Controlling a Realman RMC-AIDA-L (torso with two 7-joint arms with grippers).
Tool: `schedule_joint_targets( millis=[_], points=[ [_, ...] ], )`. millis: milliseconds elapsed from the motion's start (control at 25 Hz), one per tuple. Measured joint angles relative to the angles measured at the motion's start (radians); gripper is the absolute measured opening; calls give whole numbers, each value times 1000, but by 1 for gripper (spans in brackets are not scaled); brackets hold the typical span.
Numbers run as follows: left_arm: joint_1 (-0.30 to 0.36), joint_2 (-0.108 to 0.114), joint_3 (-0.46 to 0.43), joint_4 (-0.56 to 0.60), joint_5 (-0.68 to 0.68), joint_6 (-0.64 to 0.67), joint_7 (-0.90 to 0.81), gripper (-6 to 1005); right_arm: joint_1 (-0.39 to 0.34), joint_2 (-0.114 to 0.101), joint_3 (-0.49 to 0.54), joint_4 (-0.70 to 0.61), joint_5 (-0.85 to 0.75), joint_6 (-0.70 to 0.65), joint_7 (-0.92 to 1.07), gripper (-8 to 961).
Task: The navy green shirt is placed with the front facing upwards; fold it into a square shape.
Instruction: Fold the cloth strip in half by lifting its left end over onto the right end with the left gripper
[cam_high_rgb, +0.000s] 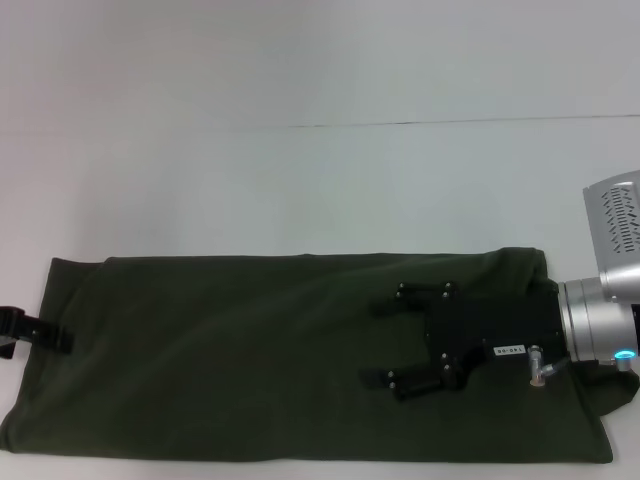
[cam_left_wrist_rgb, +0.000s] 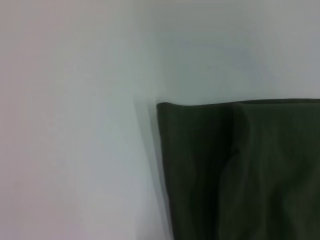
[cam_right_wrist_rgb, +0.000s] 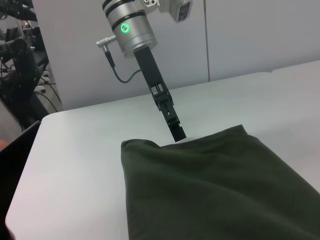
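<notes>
Lying flat on the white table (cam_high_rgb: 300, 80), the navy green shirt (cam_high_rgb: 250, 350) is now a long, thin band. Its long side runs from the robot's left to the robot's right. No letters show on top, so the sides look folded in already.

The right gripper (cam_high_rgb: 385, 341) sits over the right part of the shirt. Its two black fingers are spread apart and point along the band, toward the left end. Nothing is between them. It is low over the cloth, but I cannot tell if it touches.

The left gripper (cam_high_rgb: 35, 333) is at the far left end. Its tip is right at the short edge of the shirt. In the right wrist view the left gripper (cam_right_wrist_rgb: 176, 131) comes down to that same edge. Its fingers are apart, and they do not pinch the cloth.

To make a square, I think one short end must go over to the other end. The left gripper is nearest the left end. The right gripper is well in from the right end.
</notes>
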Motion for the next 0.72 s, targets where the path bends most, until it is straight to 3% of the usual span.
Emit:
schedule_joint_targets(
  millis=[720],
  points=[
    [4,-5,17,-27,15,-30,-11,899,1,0,0,10,0,2,2,942]
  ],
)
